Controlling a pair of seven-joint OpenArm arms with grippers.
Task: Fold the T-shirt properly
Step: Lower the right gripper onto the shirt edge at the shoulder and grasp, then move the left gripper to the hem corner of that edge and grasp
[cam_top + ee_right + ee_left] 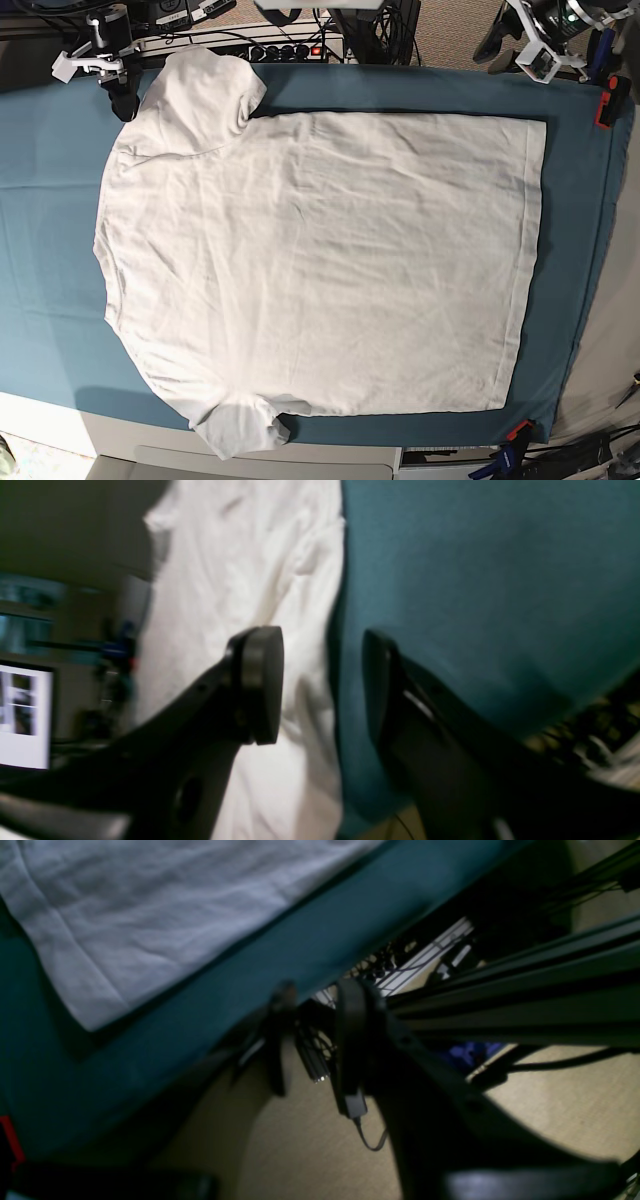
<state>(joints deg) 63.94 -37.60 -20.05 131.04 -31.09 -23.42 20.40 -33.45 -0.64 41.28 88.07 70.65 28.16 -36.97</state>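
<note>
Lab: power strip (265,48), cables, monitor (25,715)

Teal cloth (50,150) over table, power strip (280,48) behind, red clamp (606,103) at edge.

The T-shirt (320,270) lies spread on the cloth (50,200), hem right, sleeves left.

The right gripper (322,685) hung with its fingers (260,685) spread apart, empty, straddling the white T-shirt's (235,595) edge; teal cloth (475,590) lay beside that T-shirt.
</note>
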